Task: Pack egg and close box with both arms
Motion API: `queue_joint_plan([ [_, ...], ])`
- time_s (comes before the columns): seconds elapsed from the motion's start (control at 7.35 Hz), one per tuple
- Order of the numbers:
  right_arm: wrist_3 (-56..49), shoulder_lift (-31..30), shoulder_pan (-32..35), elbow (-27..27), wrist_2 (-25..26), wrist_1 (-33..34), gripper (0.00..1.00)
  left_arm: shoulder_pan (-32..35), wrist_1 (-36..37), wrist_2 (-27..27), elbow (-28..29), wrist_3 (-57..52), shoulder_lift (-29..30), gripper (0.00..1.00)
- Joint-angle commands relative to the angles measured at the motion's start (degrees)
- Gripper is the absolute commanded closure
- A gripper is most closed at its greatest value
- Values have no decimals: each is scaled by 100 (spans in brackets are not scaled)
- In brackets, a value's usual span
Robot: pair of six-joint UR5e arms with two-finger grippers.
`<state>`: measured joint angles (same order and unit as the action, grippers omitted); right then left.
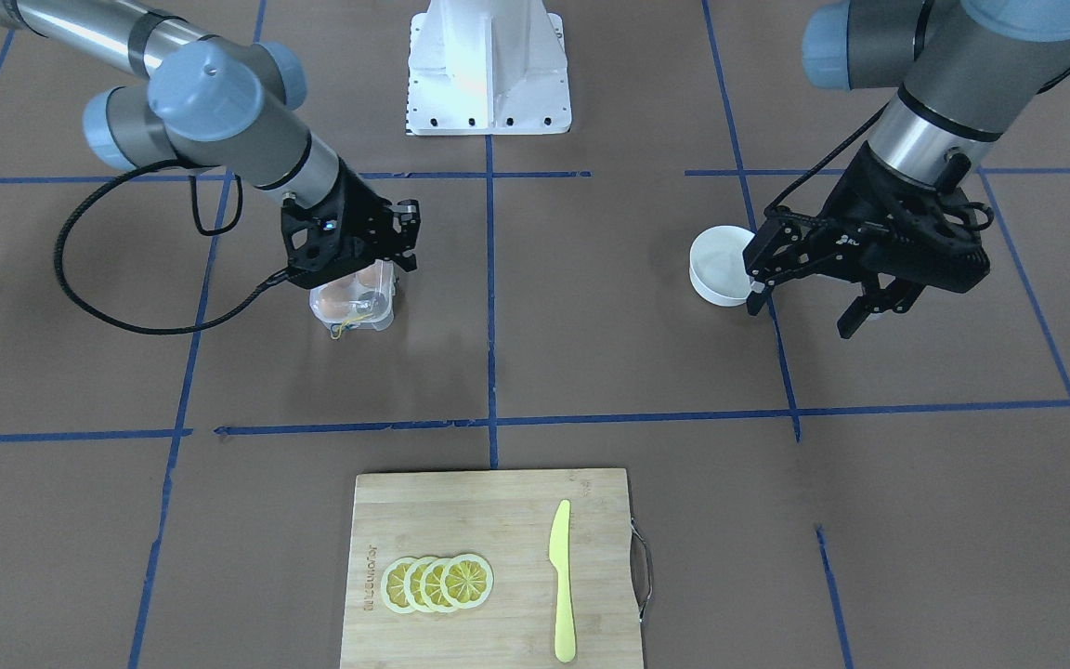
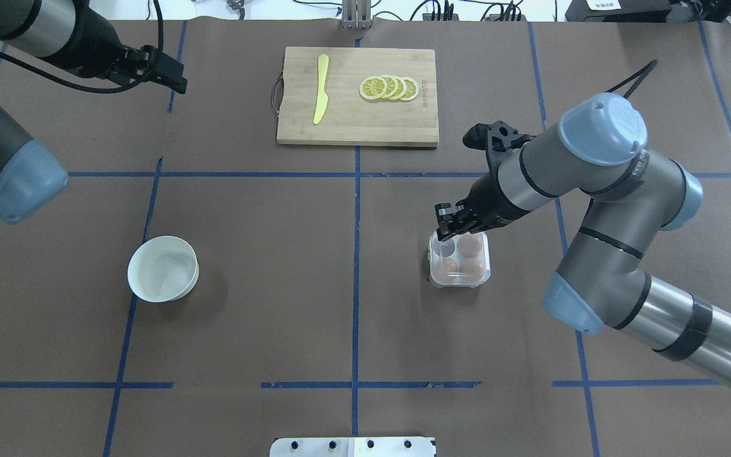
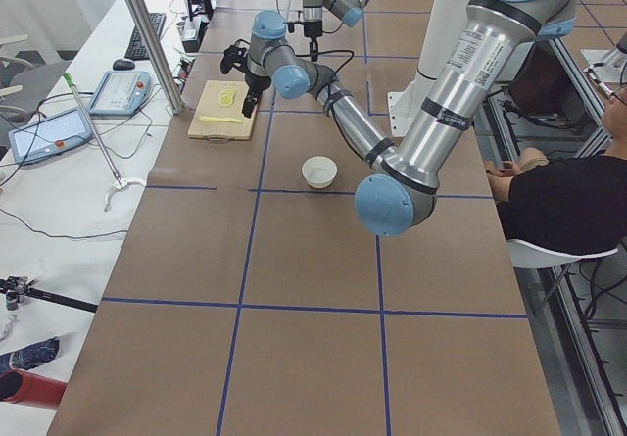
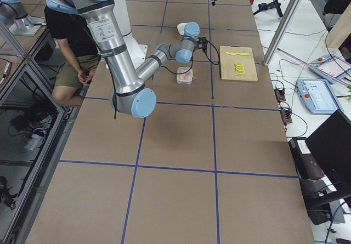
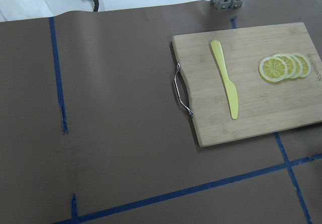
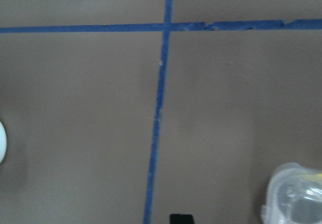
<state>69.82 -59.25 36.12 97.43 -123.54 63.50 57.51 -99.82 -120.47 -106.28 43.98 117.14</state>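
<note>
box (image 2: 459, 259): right tool (image 2: 447, 223) hangs close over it on the robot's right half of the worktop (image 2: 276, 285); i cannot tell whether it touches the clear lid, nor whether it is clenched or released. the egg (image 2: 470, 245) sits among three in the cups, and the fourth cup looks bare. left tool (image 1: 809, 313) is released, spread wide, hovering by the white bowl (image 1: 721, 267), well apart from the box. judgement: packing looks done and the box is closed, so draw both tools back away from it.
</note>
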Motion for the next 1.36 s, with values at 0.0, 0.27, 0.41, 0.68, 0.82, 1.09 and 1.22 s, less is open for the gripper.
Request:
queue_joint_plan([
  [0.0,608,475,-97,47,372,258,1,58,7,-3,2,-273,-339,0],
  [0.27,551,432,165,739,585,1702,0,373,7,6,54,-1151,-779,0],
  [0.41,385,301,506,916,646,2180,0,514,7,6,63,-1442,-946,0],
  [0.68,-1487,-251,1087,1084,655,2841,0,883,16,-3,64,-2049,-1298,0],
  [0.82,-2446,-567,1377,1163,638,3296,0,1137,42,-3,72,-2417,-1499,0],
  [1.09,-3759,-1260,1930,1190,533,3495,0,1830,130,-99,448,-3592,-1668,0],
  [1.22,-4453,-1586,2534,1156,123,3503,0,2321,278,-578,938,-4207,-1668,0],
])
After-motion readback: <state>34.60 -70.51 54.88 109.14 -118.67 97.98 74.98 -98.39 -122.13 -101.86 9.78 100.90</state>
